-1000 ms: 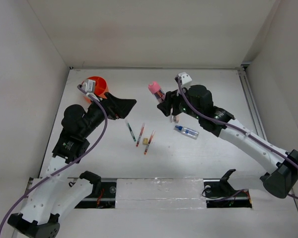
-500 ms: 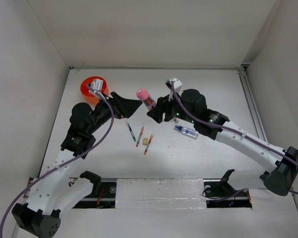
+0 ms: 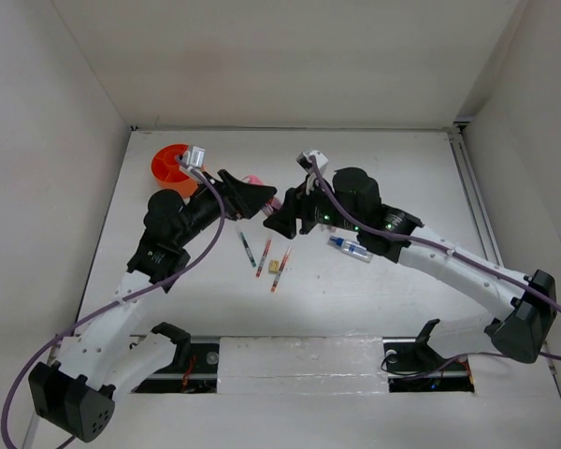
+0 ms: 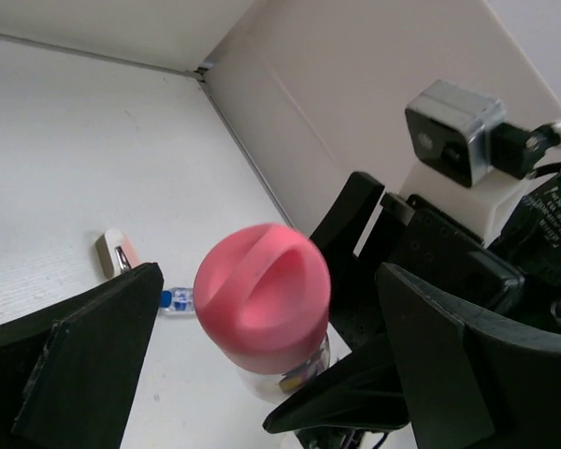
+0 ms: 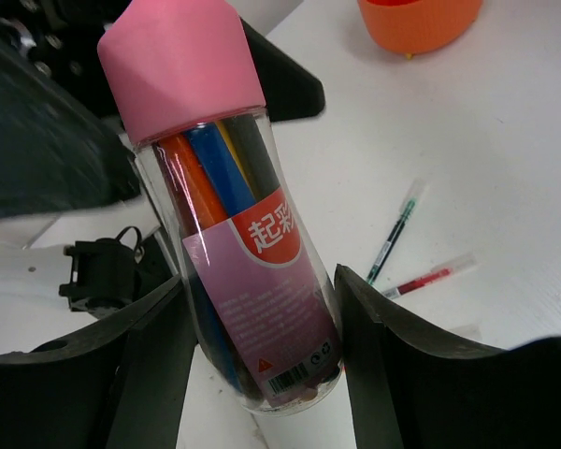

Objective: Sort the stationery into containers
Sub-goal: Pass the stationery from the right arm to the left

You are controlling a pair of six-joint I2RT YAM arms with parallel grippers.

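My right gripper (image 3: 279, 220) is shut on the body of the pink-capped tube (image 5: 252, 271) of coloured pens and holds it tilted above the table. My left gripper (image 3: 257, 195) is open, its jaws on either side of the pink cap (image 4: 262, 299) with a gap on each side. The orange tub (image 3: 168, 164) stands at the far left. A dark pen (image 3: 247, 248), two red pens (image 3: 264, 257) and a tan cube (image 3: 275, 267) lie in the middle. The blue-capped tube (image 3: 352, 248) lies to their right. The eraser (image 4: 112, 254) shows in the left wrist view.
White walls enclose the table on the left, back and right. The two arms meet over the table's middle, above the pens. The tub (image 5: 416, 19) shows at the top of the right wrist view. A metal rail runs along the near edge (image 3: 299, 360).
My right gripper has carried the pink-capped tube to the left. My left gripper has moved right to meet it, so the cap now sits between its open jaws.
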